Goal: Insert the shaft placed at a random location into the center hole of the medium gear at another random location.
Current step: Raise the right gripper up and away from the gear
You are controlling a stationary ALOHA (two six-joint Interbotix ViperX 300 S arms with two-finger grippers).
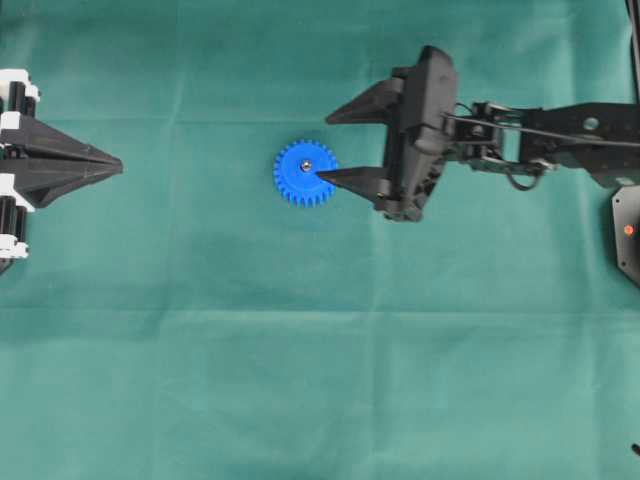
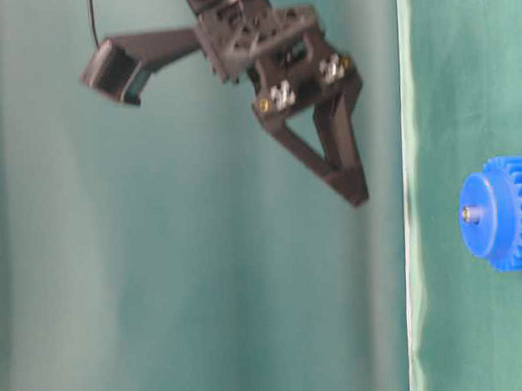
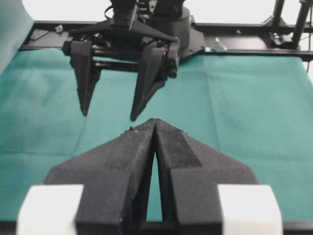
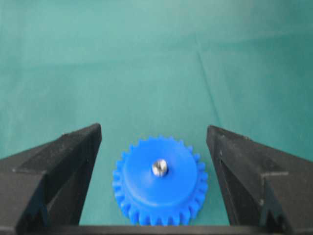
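The blue medium gear [image 1: 300, 180] lies flat on the green cloth, left of the table's middle. The silver shaft [image 1: 306, 165] stands upright in its center hole, its top poking out of the hub. In the right wrist view the gear [image 4: 159, 188] and the shaft [image 4: 160, 168] sit between the two spread fingers. My right gripper [image 1: 325, 148] is open, empty and apart from the gear; the table-level view shows it [image 2: 358, 196] raised clear of the gear [image 2: 513, 210]. At the left edge my left gripper [image 1: 118, 165] is shut with nothing in it, its tips [image 3: 155, 121] touching.
Green cloth [image 1: 320, 360] covers the whole table. A black fixture with a red light [image 1: 628, 232] sits at the right edge. The left wrist view shows the right gripper [image 3: 110, 113] ahead and the black frame [image 3: 244, 46] at the cloth's far edge.
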